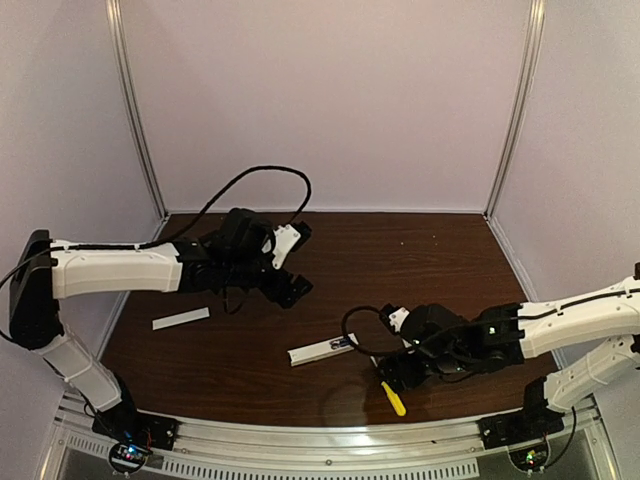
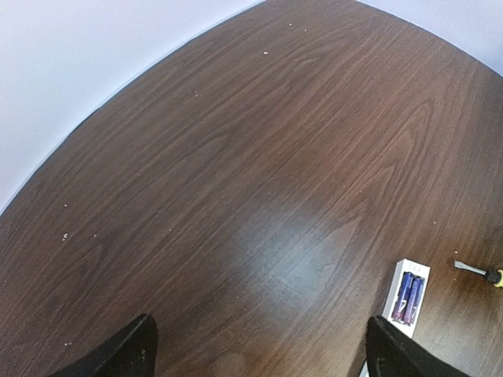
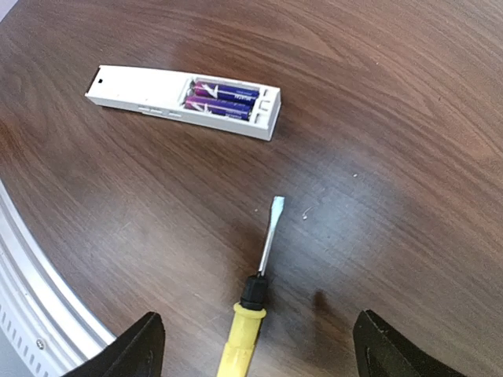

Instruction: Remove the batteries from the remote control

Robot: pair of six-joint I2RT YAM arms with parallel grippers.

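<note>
Item 1. Remote control [image 1: 322,349]: a slim white bar was recorded lying flat on the dark wooden table [image 1: 440,260], toward 6 o'clock of the table's middle in the top view. Its long axis ran roughly from 8 to 2 o'clock. The compartment at its 2 o'clock end was seen uncovered.

Item 2. Batteries [image 3: 222,97]: two blue-purple cells were noted side by side inside that compartment, neither lifted out.

Item 3. Cover [image 1: 181,319]: a thin flat white strip was found on the table at 9 o'clock of the remote control, well apart from it.

Item 4. Screwdriver [image 1: 393,397]: yellow-handled, it was seen lying on the table at 4 o'clock of the remote control. In the right wrist view its blade pointed toward 12 o'clock, short of the remote control.

Item 5. Left gripper [image 1: 298,260]: it was seen above the table at 11 o'clock of the remote control. Its fingers were spread wide, with nothing between them.

Item 6. Right gripper [image 1: 392,378]: it was seen over the screwdriver handle. Its fingers were parted wide on either side of the handle, and no contact with it was observed.
</note>
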